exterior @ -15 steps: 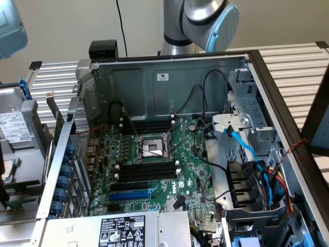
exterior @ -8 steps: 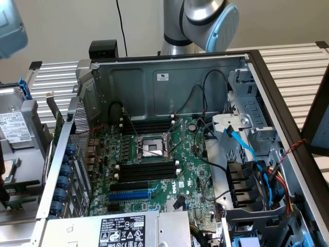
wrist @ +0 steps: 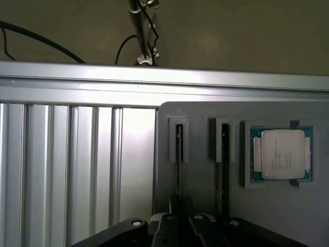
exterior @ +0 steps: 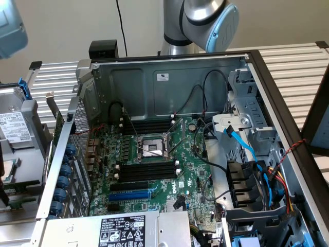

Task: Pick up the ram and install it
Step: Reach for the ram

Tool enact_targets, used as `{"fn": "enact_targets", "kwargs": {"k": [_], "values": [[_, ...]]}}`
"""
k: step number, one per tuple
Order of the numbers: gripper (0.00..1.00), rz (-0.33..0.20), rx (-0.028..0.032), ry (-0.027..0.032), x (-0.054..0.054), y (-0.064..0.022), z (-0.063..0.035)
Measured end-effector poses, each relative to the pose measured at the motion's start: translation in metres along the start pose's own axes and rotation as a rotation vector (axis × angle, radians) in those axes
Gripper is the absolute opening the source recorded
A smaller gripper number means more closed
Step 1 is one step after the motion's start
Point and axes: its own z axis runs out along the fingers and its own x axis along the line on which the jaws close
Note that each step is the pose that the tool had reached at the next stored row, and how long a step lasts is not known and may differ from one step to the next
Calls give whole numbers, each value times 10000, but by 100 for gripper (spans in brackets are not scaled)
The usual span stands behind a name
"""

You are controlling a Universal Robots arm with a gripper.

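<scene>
- So far, we judge the job barely begun. The ram stands on edge in its holder on the grey tray and has not been lifted out.
- The gripper sits low at the near end of that stick, lined up with it. We cannot tell whether the claw is spread, pressed together or already pinching the ram, since its black body covers the place where they meet.
- A second memory stick stands on edge just beside the ram. It is between the ram and a processor that lies flat in its own frame on the same tray.
- The tray sits on a slotted aluminium table.
- The wrist view gives us the pickup place: tray, sticks and processor.
- The exterior view gives us the destination: an open computer case with its motherboard.
- On that board, black memory slots with white end clips run on either side of the CPU socket. They all look empty to us, so the installing is wholly left to do.
- A blue slot lies nearer the camera than those black slots.
- The robot arm rises behind the case's back wall.
- How the tray stands relative to the case, we cannot tell.
</scene>
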Motion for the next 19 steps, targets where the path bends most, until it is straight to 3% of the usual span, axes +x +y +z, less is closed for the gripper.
{"fn": "enact_targets", "kwargs": {"k": [16, 19], "values": [[12, 0, 0, 0, 3, 0, 16], [12, 0, 4, -2, 1, -1, -35]]}}
